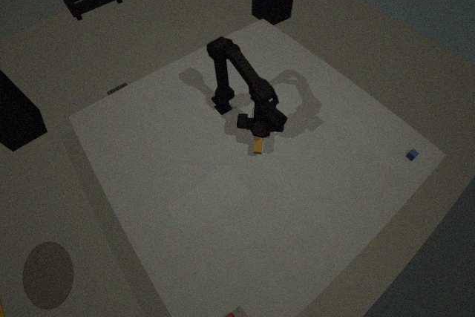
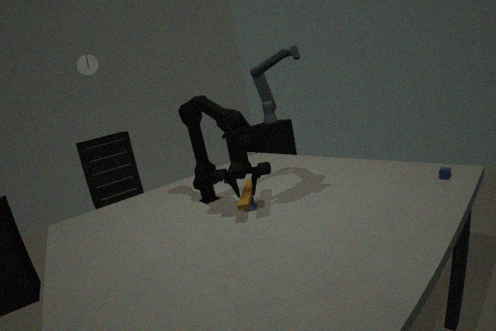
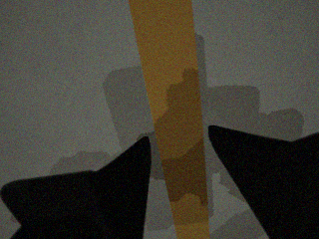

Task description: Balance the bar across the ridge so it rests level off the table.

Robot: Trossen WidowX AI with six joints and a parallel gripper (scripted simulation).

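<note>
The orange bar (image 1: 257,145) (image 2: 245,200) (image 3: 174,100) looks tilted in the exterior view, its near end low and its far end raised between the fingers. Whether the low end touches the table cannot be told. The small bluish ridge (image 2: 253,207) shows beside the bar's low end and is mostly hidden behind it. Where the bar meets the ridge is hidden. My gripper (image 2: 246,194) (image 3: 178,136) is open around the bar, pointing down, with a visible gap on each side of it in the wrist view. In the top view the gripper body hides the bar's far part.
A small blue cube (image 1: 412,154) (image 2: 444,172) sits near the far right corner of the table (image 1: 230,209) (image 2: 240,271). A red object (image 1: 230,315) shows at the bottom edge of the top view. A grey arm (image 2: 264,87) stands behind the table.
</note>
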